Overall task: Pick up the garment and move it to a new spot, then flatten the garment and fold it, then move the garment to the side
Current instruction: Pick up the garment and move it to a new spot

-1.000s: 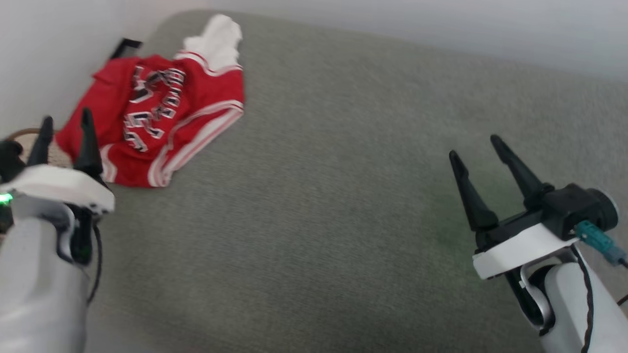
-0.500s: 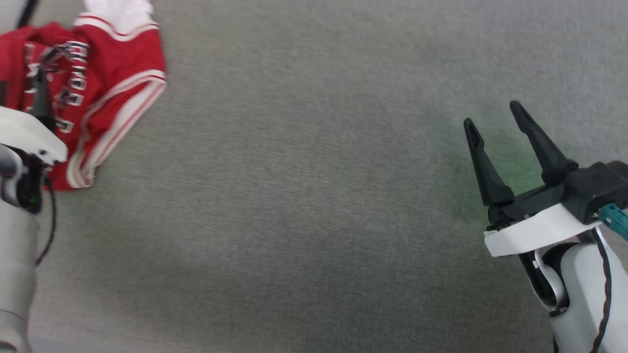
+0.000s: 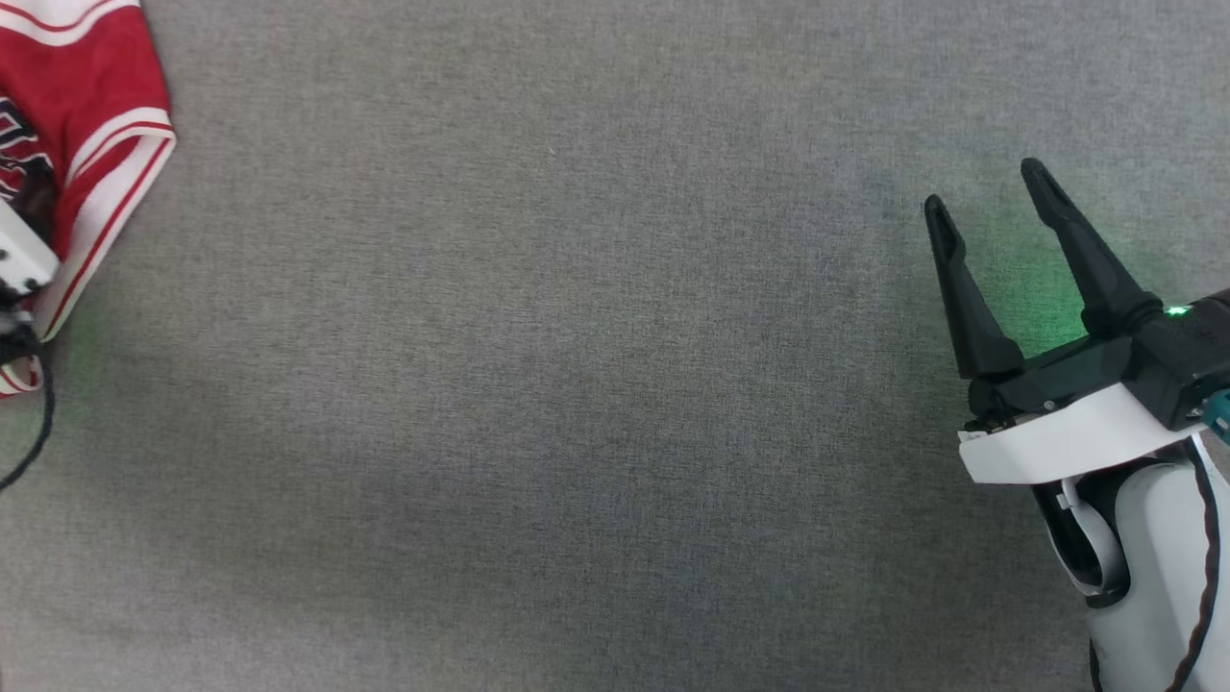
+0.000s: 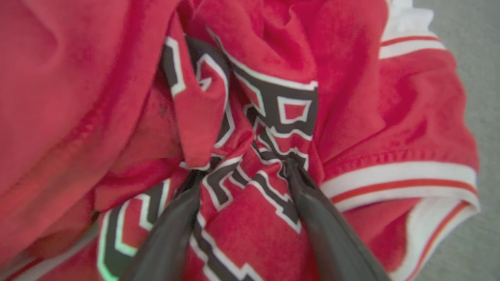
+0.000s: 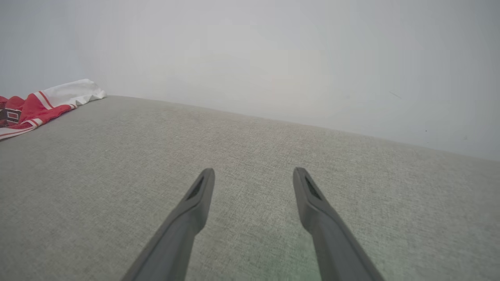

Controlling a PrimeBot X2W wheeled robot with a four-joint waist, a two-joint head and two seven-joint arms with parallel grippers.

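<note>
Garment (image 4: 351, 97) cloth is what my left pincer (image 4: 243, 169) has its tips in. On the left wrist view its two dark fingers (image 4: 168, 234) stand spread wide, both tips pushed into the red fabric, with a bunched ridge of it standing between them. The jaws are not drawn together on that ridge, so I read this pincer as open and pressing, not gripping.

Around the tips runs black lettering (image 4: 265, 93) with white outlines, but it is creased into folds and I cannot read a word or a number from it. To the right of the fingers is a white band (image 4: 398, 173) with a red stripe, and past it the grey woven surface (image 4: 482, 97).

On the head view the garment (image 3: 96, 77) lies at the far left of that surface, cut by the picture's edge, its striped hem turned toward the middle.

My right pincer (image 3: 985, 187) hangs well apart from it at the right, fingers wide apart with nothing between them. A small green light (image 3: 1174, 310) is lit on its dark housing, and there is a green glow on the surface beside it. On the right wrist view its fingers point across the surface toward a pale wall (image 5: 273, 58). The garment shows there at the far left, with a white sleeve (image 5: 74, 91) lying next to the wall.
</note>
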